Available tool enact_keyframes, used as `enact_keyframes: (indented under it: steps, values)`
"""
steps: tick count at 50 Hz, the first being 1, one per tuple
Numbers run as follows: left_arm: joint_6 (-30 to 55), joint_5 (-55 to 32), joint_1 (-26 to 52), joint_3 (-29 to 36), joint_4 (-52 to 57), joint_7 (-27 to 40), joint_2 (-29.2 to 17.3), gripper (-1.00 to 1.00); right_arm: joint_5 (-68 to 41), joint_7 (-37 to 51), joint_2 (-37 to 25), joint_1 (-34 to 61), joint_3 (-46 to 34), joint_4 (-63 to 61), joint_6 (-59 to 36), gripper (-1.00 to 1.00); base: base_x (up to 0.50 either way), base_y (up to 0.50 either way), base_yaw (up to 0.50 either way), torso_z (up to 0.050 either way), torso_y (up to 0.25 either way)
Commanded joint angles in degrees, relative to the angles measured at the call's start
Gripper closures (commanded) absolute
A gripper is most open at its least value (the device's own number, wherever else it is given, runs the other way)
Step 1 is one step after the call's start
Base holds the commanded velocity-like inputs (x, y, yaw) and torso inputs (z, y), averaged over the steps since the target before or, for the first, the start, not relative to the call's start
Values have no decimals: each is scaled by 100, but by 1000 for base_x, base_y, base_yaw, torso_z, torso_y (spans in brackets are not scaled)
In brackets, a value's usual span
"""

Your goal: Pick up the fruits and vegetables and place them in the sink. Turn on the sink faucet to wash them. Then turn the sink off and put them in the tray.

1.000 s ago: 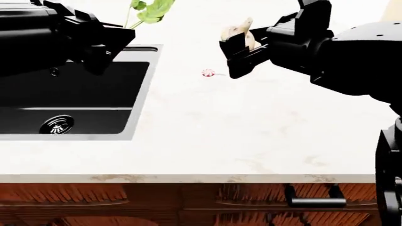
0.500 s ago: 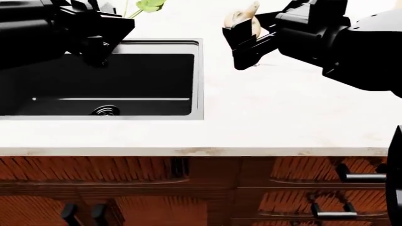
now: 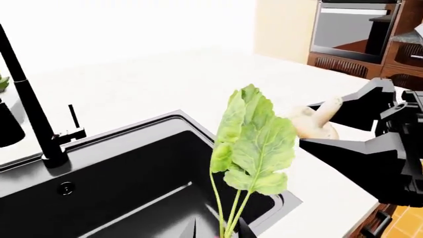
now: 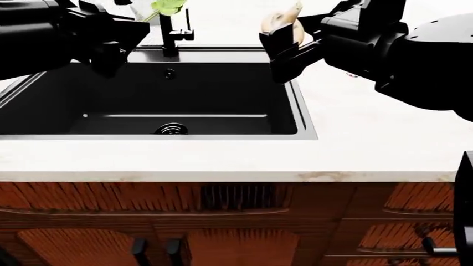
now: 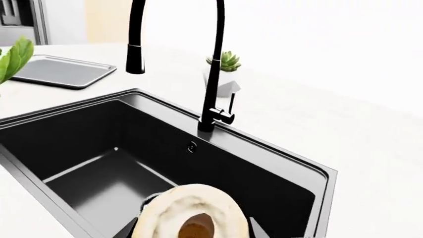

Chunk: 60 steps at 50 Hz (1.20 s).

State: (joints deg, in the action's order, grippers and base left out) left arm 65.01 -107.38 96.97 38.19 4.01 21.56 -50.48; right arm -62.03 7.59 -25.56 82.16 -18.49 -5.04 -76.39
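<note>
My left gripper point(image 4: 122, 41) is shut on the radish; its green leaves point(image 3: 254, 144) point(image 4: 166, 6) stand up above the far left part of the black sink point(image 4: 44, 94). My right gripper point(image 4: 279, 47) is shut on the tan mushroom point(image 4: 282, 21) point(image 5: 191, 213) over the sink's right rim. The mushroom also shows in the left wrist view point(image 3: 310, 124). The black faucet point(image 5: 213, 64) point(image 4: 171, 33) point(image 3: 33, 114) stands at the sink's far rim with its small side lever point(image 5: 231, 106). The grey tray point(image 5: 63, 71) lies on the counter beyond the sink's left end. The chrome drain point(image 4: 171, 129) shows in the basin.
A small potted succulent point(image 5: 226, 69) stands behind the faucet. The small striped candy point(image 4: 350, 74) shows as a speck on the white counter point(image 4: 369, 138) under my right arm. Wooden drawers with black handles point(image 4: 152, 249) run below the counter edge.
The view has shifted left along the counter, so the sink now reaches under both grippers and the faucet has come into view. Both grippers keep their hold.
</note>
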Motion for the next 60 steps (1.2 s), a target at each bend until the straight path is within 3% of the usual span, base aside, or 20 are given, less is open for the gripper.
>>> enact_keyframes:
  steps: [1,17,31,38,60]
  values:
    - [26,46,27,30,-25,48,-42,100,10,7,10,-12,-65,-23,46,100,0,500,0,0,0]
    - [52,56,93,71,-64,49,-6,100,-148,68,-111,53,3,14,2,100,1,500,0,0,0]
    - [43,70,70,106,-64,49,1,100,-83,131,-101,-26,-97,45,132,100,384,437,0,0,0]
    - [24,135,50,120,-90,-2,9,100,-87,220,-77,-11,-48,126,181,100,35,0,0,0,0]
    - [40,60,135,129,-108,41,-9,100,-242,239,-171,146,-87,91,91,100,471,91,0,0,0]
